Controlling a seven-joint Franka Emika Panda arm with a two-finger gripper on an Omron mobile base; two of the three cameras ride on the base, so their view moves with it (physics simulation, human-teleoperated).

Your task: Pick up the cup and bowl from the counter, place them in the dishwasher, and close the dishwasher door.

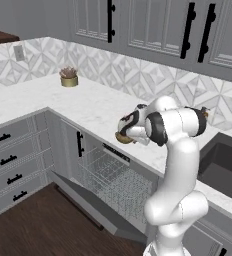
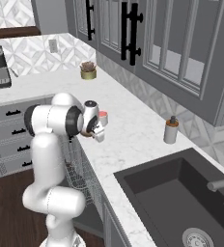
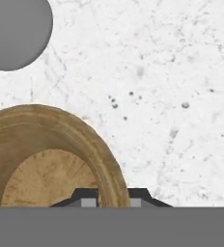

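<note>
End effector [image 3: 112, 200] straddles the wooden bowl's [image 3: 46, 159] rim, one fingertip inside and one outside, near the surface [image 3: 172, 87] edge above the open dishwasher [image 1: 115, 182]; whether it grips I cannot tell, so I'd confirm before lifting.

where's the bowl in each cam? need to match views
Left base view: bowl sits at the counter's front edge, just left of the arm's wrist, above the open dishwasher rack.
Right base view: a brown sliver of bowl under the wrist, beside the red-topped cup.
Hand view: bowl lower left, rim between the gripper fingertips.
Shared landmark: the white marble counter.
</note>
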